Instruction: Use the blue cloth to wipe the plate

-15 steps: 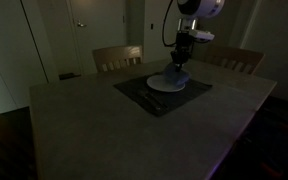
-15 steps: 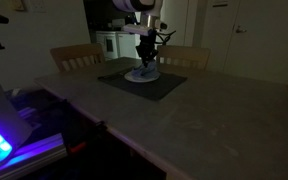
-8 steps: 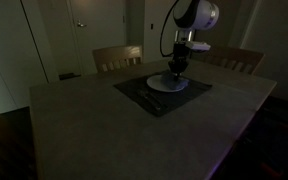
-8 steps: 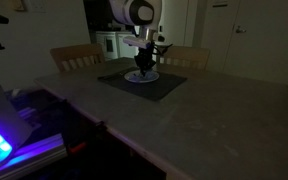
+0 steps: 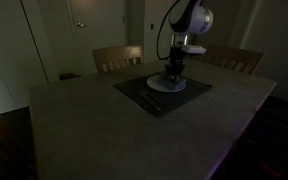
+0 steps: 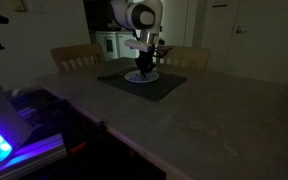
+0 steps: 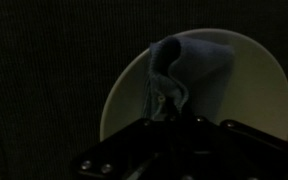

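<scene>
Dark placemat (image 7: 54, 80) bears plate (image 7: 259, 95); blue cloth (image 7: 189, 70) runs lengthwise away from pincer (image 7: 169, 115).

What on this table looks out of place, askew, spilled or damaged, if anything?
Nothing stands out. The plate lies flat on the dark placemat, and the gripper holds the blue cloth bunched on the plate. No spill or damage shows, though the room is dim.
</scene>
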